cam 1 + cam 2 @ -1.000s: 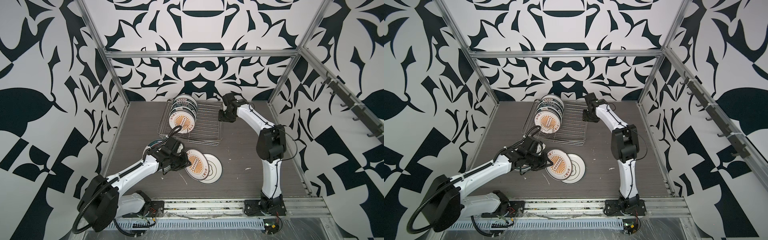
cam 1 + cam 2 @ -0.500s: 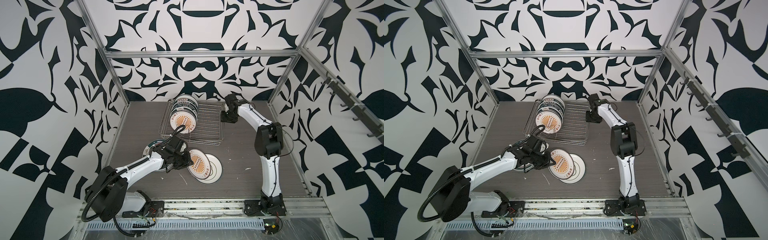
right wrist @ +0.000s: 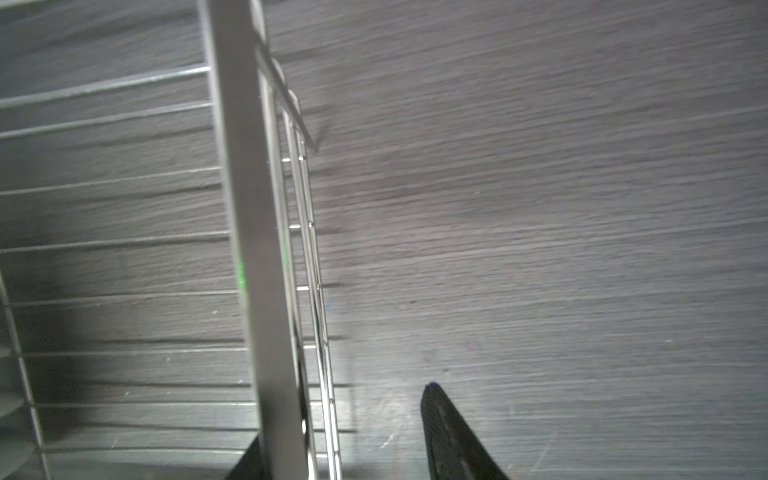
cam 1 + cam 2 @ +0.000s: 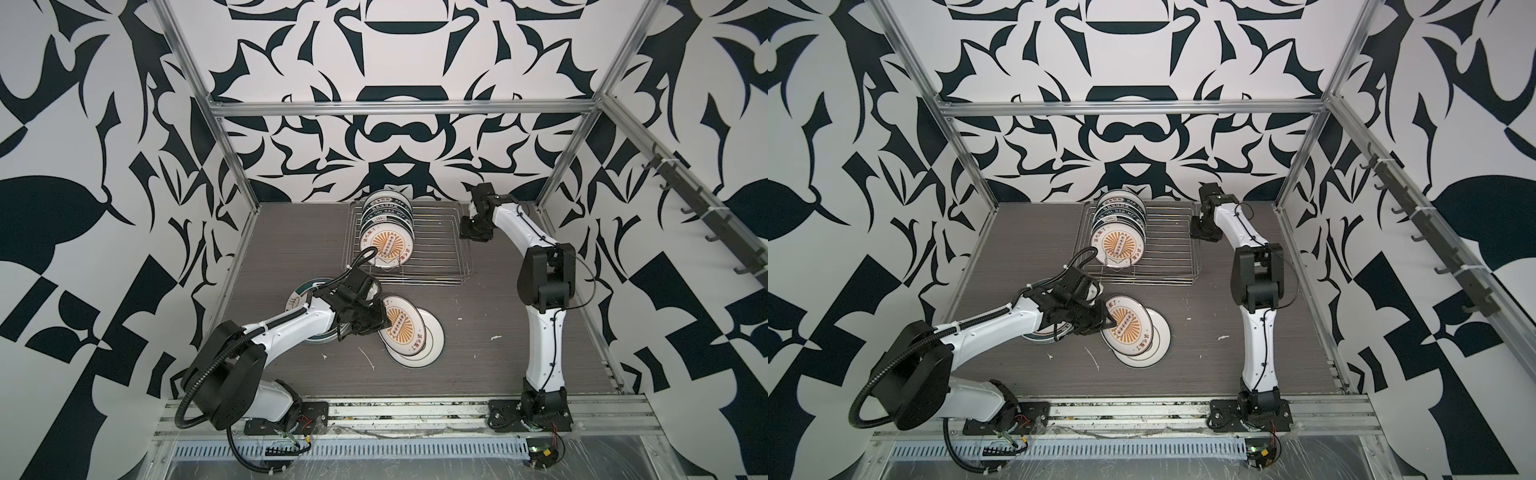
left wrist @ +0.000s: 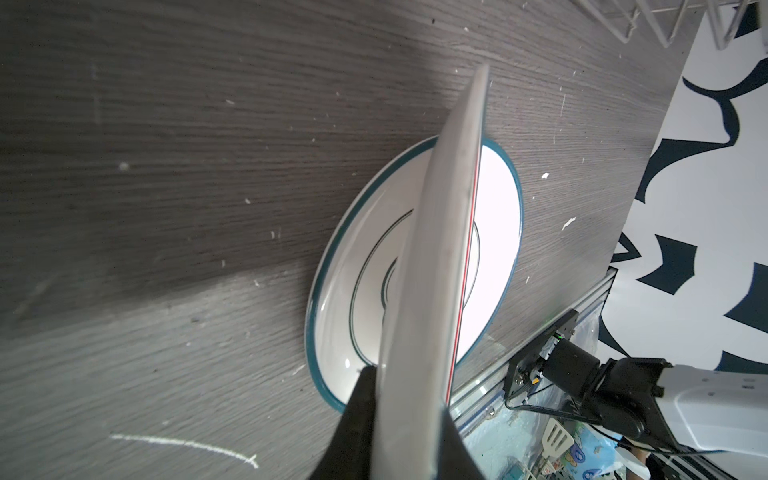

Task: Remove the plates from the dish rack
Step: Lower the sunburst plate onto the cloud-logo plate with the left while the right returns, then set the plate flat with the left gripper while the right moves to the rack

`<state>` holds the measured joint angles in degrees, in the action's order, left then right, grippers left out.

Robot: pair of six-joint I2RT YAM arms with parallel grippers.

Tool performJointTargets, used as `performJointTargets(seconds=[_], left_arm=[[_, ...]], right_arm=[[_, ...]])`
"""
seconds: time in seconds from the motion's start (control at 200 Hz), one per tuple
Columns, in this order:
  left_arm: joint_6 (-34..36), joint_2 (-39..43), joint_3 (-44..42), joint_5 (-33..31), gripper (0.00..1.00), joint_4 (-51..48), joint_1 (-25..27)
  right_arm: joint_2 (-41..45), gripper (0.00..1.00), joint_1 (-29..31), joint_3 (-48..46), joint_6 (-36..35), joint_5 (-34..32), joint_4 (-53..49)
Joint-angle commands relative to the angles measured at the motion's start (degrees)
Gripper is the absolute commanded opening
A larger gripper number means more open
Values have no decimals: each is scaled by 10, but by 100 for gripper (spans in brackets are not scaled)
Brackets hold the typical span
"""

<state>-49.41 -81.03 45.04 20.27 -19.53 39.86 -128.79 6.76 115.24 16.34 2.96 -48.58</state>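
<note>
My white-and-black left arm [image 4: 291, 326] reaches from 7 o'clock toward centre, black left gripper [image 4: 377, 319] pinching a tilted sunburst-print plate [image 4: 405, 332]; my right arm [image 4: 540, 336] stretches to 1 o'clock, right gripper [image 4: 473, 237] pointing down, jaws parted.

— Where's the dish rack [image 4: 436, 249]?
— At the table's [image 4: 519, 332] back edge, plates [image 4: 386, 245] standing in its left end.
— Before it?
— A wide plate [image 4: 436, 338] mid-table, a tilted plate [image 4: 401, 328] over it, another plate [image 4: 299, 293] to their left.

held plate [image 5: 432, 291] blurred (edge-on), rack rim [image 3: 249, 208] blurred
</note>
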Motion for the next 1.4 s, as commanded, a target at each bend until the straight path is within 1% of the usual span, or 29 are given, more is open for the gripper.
performJointTargets(seconds=[0.0, 0.13, 0.195, 0.325, 0.42, 0.59, 0.725, 1.005, 1.155, 1.295, 1.395], left_arm=[[7, -4, 15, -5, 20, -7, 6], [6, -15, 22, -7, 22, -9, 11], [8, -23, 26, -6, 24, -10, 15], [7, -36, 33, -7, 26, -10, 22], [5, -42, 37, -10, 29, -13, 25], [5, -43, 41, -29, 41, -34, 26], [12, -46, 51, -60, 46, -67, 30], [16, -75, 77, -76, 47, -93, 37], [19, -89, 96, -99, 51, -118, 49], [19, -101, 101, -100, 52, -122, 50], [18, -106, 103, -101, 52, -123, 52]], right_arm=[[14, 49, -35, 14, -10, -37, -21], [32, 49, -54, -9, -5, -23, -6], [37, 50, -56, -15, -7, -16, -2], [52, 51, -57, -31, -6, 24, 24], [65, 53, -57, -37, 1, 35, 39], [86, 55, -57, -42, 1, 38, 51], [98, 56, -56, -46, -2, 35, 52], [124, 56, -57, -65, -8, 17, 52], [139, 57, -57, -77, -14, 7, 49], [159, 58, -56, -100, -19, 16, 61], [183, 59, -53, -128, -23, 27, 89]])
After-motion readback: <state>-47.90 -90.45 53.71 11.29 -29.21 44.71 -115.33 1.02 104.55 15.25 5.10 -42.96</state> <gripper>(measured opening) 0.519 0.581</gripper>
